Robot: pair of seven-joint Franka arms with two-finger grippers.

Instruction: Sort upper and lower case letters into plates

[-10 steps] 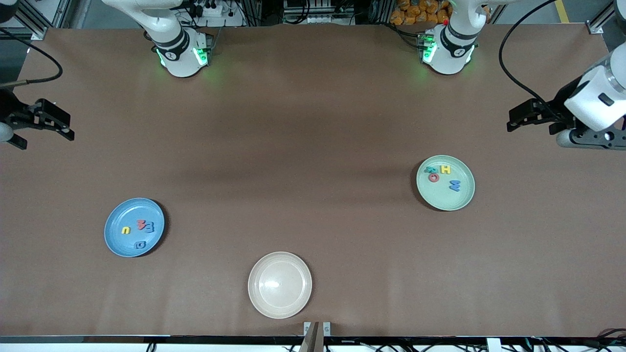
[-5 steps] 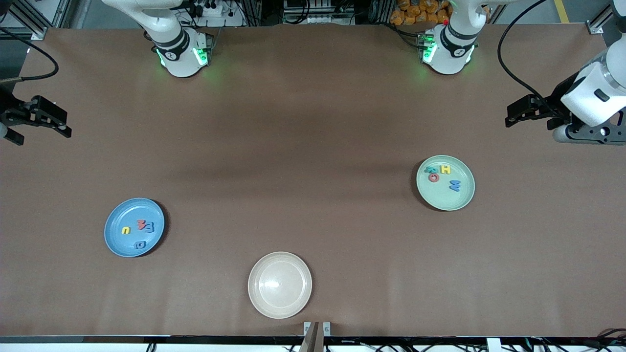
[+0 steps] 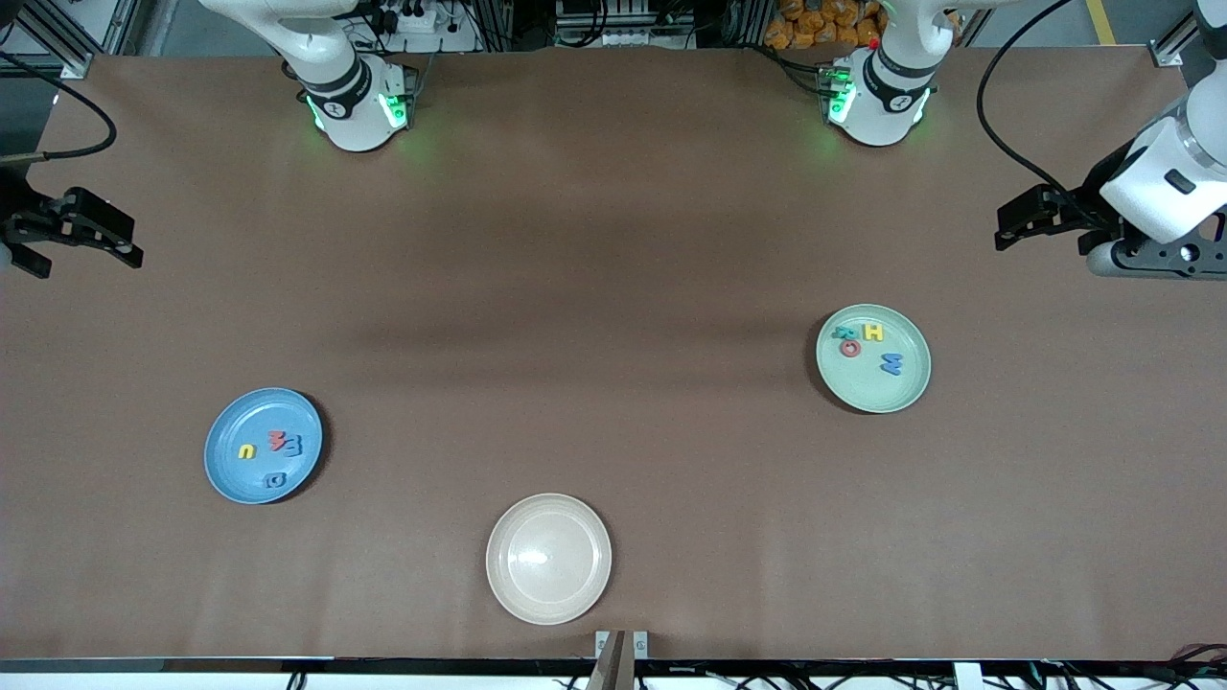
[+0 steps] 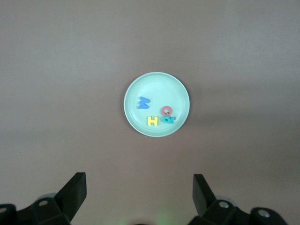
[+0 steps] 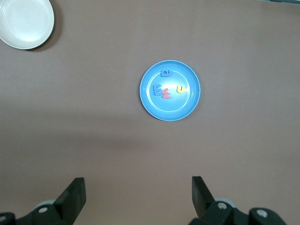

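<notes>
Bare counter [image 3: 613, 287] spreads between my two arms, wide enough for either to cross. Only three low things interrupt it: the blue plate [image 3: 222, 470] toward my right arm's end, the mint plate [image 3: 906, 388] toward my left arm's, and the cream plate [image 3: 548, 559] nearest the front camera.

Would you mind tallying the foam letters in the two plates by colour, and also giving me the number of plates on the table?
Blue letters: 3 (one on the green plate, two on the blue plate)
Yellow letters: 2 (one on each)
Red letters: 2 (one on each)
Teal letters: 1 (green plate)
Total letters: 8
Plates: 3, counting the cream plate, which holds none
</notes>
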